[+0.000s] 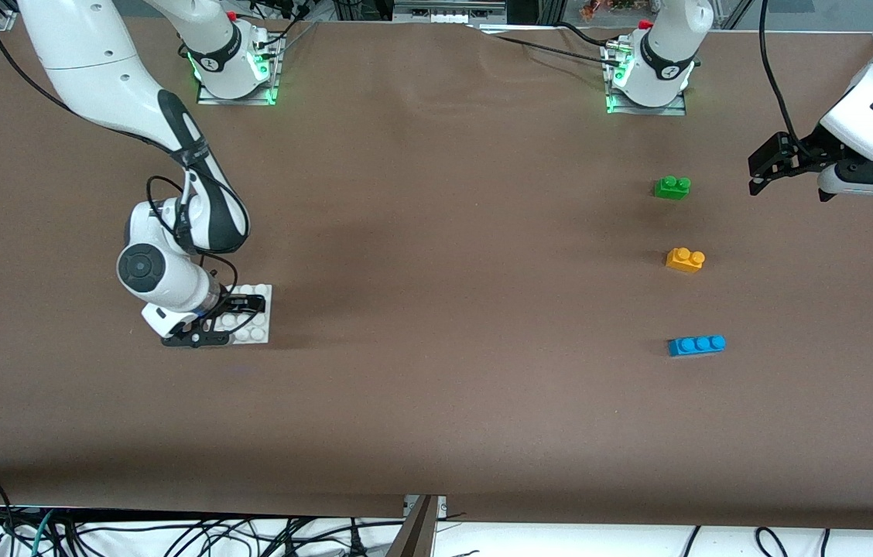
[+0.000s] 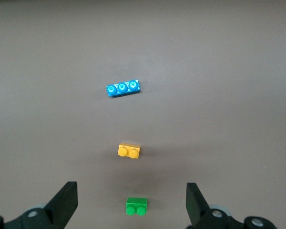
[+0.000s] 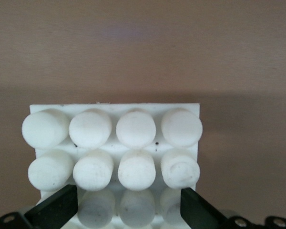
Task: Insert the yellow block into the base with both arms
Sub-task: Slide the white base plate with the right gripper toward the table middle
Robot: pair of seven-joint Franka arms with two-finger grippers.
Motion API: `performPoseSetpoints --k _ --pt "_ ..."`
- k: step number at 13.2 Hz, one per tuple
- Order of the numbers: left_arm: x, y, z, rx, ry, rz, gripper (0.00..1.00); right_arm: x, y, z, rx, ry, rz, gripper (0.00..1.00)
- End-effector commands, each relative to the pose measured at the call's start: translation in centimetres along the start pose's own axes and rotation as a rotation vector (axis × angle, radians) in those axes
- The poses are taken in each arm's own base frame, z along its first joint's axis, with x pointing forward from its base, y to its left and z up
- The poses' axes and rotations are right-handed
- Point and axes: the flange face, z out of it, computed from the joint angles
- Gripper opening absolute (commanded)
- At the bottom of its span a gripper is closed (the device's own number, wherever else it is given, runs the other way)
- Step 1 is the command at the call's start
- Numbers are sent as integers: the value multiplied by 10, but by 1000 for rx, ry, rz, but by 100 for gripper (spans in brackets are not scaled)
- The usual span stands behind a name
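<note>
Brown paper covers the table [image 1: 436, 402] you are working over. Nearest the front camera at the left arm's end lies the blue brick [image 1: 696, 345], then the yellow block [image 1: 685, 259], then the green brick [image 1: 672, 187], all three in a loose row and apart from one another. Your left gripper [image 1: 768, 167] hangs in the air with its jaws spread wide and nothing between them; in the left wrist view the yellow block [image 2: 129, 150] sits well clear of the fingers [image 2: 64, 202], with the green brick [image 2: 136, 206] closer to them. Toward the right arm's end, your right gripper [image 1: 208, 323] is down at the white base [image 1: 255, 309], both fingers over it, open.
</note>
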Motion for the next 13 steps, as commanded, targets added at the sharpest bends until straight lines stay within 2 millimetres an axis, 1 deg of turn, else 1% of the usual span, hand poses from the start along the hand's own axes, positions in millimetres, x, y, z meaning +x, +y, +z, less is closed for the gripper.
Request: performPoseSetpoints --k 1,3,4,7,10,13 --pt "4 1 -6 -24 1 -12 100 -1 -46 14 16 5 25 100" --pt "4 1 -6 -24 1 -12 100 -5 -79 11 17 13 31 100" --pt "4 1 -6 -24 1 -12 100 -6 -99 5 21 26 25 100" --pt "4 1 -6 -24 1 -12 100 -15 -151 4 25 42 13 100" --pt "4 1 -5 -24 0 -12 100 -20 -199 -6 38 69 10 100" --pt "4 1 -5 -24 -2 -12 100 -33 -246 -6 51 81 32 100"
